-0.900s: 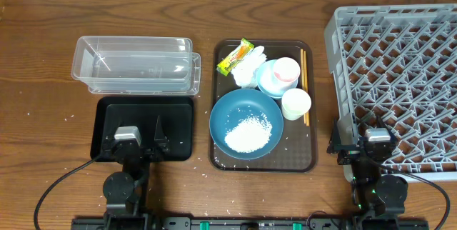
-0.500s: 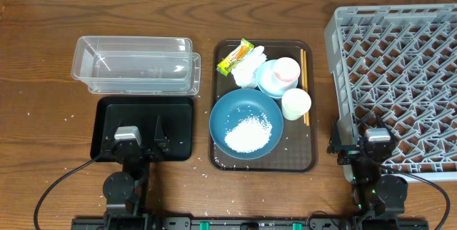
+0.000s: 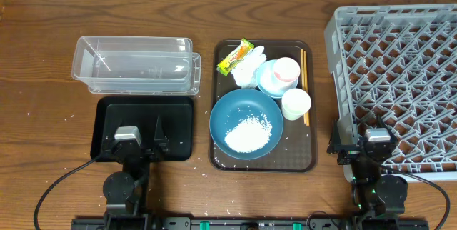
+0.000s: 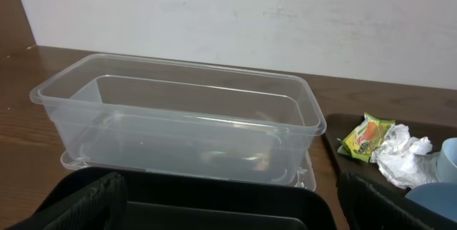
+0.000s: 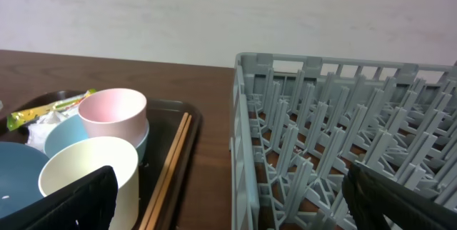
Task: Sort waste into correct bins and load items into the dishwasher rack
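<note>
A blue bowl (image 3: 227, 113) holding rice (image 3: 248, 133) sits on the brown tray (image 3: 300, 160). With it are a snack wrapper (image 3: 235, 56), a tissue (image 3: 247, 71), a pink cup (image 3: 286, 70) in a light-blue dish (image 3: 268, 81), a white cup (image 3: 296, 103) and chopsticks (image 3: 304, 80). The clear tub (image 3: 136, 64) and the black tray (image 3: 143, 112) lie to the left. The grey rack (image 3: 396, 73) is on the right. My left gripper (image 3: 139, 143) is open and empty over the black tray (image 4: 214, 194). My right gripper (image 3: 359, 148) is open and empty at the rack's near-left corner (image 5: 246, 144).
Stray rice grains lie scattered on the wooden table around the trays. The rack's raised left wall (image 5: 243, 116) stands close to the brown tray's right rim. The wall runs along the table's far edge.
</note>
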### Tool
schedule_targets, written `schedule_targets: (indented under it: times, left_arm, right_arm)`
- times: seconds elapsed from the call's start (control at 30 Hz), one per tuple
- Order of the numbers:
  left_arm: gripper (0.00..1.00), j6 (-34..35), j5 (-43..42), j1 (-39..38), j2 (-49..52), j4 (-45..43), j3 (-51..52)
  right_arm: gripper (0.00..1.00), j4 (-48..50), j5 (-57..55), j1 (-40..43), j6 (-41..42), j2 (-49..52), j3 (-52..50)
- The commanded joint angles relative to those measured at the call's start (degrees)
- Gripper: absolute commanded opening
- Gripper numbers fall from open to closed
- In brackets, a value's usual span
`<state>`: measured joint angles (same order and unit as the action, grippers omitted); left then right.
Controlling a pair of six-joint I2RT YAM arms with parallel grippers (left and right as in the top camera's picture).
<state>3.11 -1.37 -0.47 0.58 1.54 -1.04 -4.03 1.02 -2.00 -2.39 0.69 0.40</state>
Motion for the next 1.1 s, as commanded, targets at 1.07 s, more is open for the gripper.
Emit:
schedule_targets:
  times: [1.07]
  left_arm:
    - [0.97, -0.5, 0.7, 0.2, -0.3, 2.5, 0.8]
  right_arm:
    - [0.99, 10.9, 44.1, -0.7, 39.4, -0.3, -0.1]
